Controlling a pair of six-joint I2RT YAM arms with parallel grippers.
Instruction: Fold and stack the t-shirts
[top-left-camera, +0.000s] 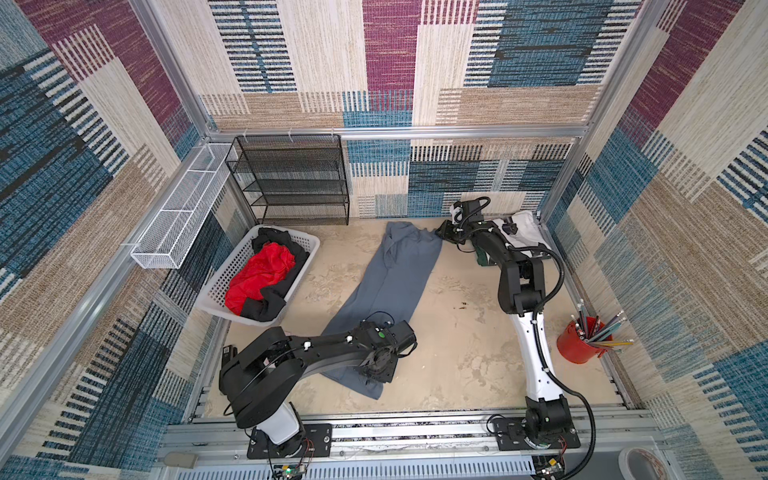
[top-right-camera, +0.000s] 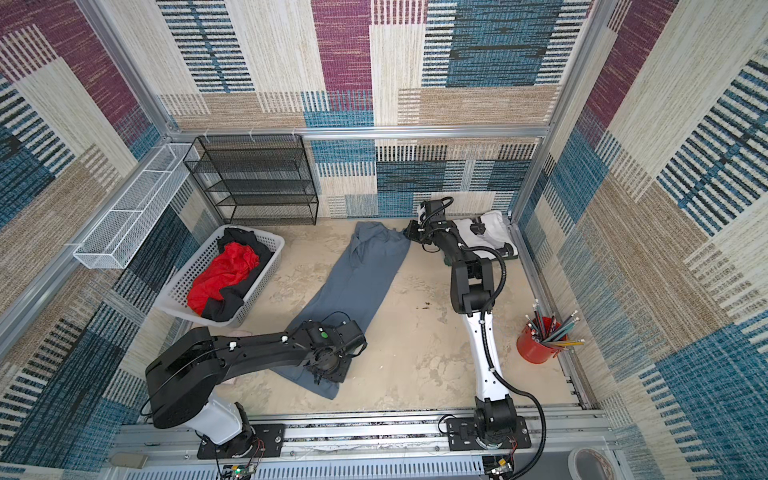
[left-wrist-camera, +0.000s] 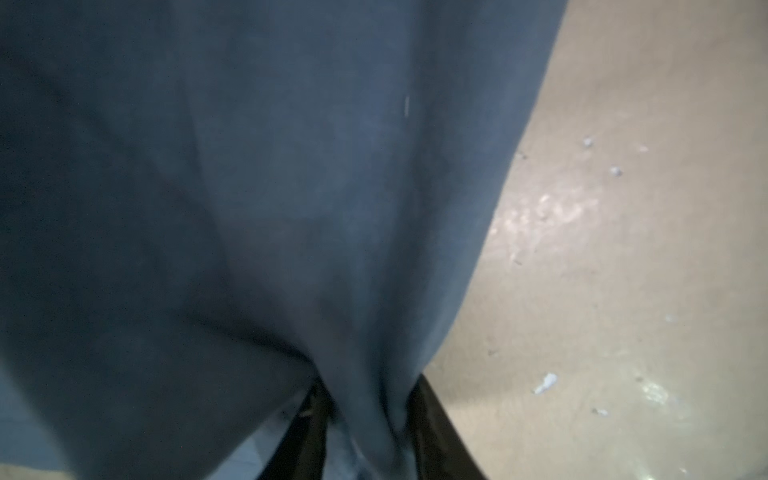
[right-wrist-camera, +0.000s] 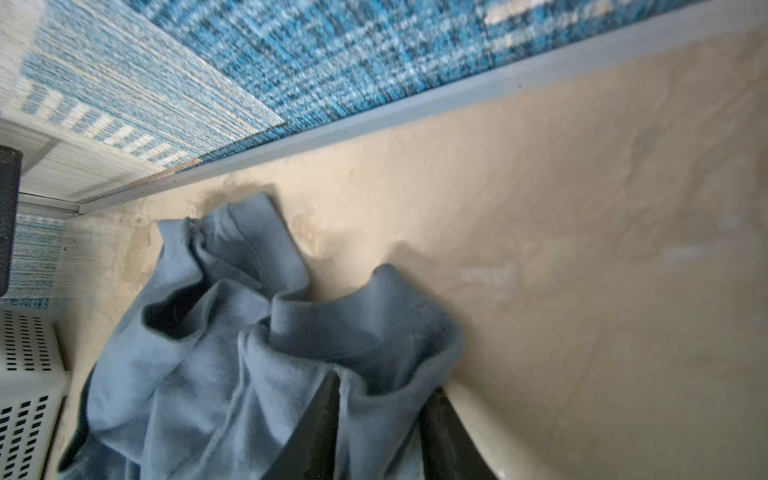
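Note:
A slate-grey t-shirt (top-left-camera: 386, 282) (top-right-camera: 357, 282) lies as a long, narrow strip running diagonally across the middle of the table. My left gripper (top-left-camera: 376, 376) (left-wrist-camera: 370, 386) is at the shirt's near end, shut on a bunched fold of it. At the far end my right gripper (top-left-camera: 440, 232) (right-wrist-camera: 382, 386) is shut on the grey cloth (right-wrist-camera: 257, 357) by the collar. A white t-shirt with black patches (top-left-camera: 525, 226) lies in the back right corner behind the right arm, on top of a dark green one (top-left-camera: 484, 258) that is mostly hidden.
A white perforated basket (top-left-camera: 299, 266) holding red and black clothes stands at the left. A black mesh shelf (top-left-camera: 291, 178) stands against the back wall, and a white wire tray (top-left-camera: 178, 208) hangs on the left wall. A red cup of pencils (top-left-camera: 579, 343) stands at the right edge.

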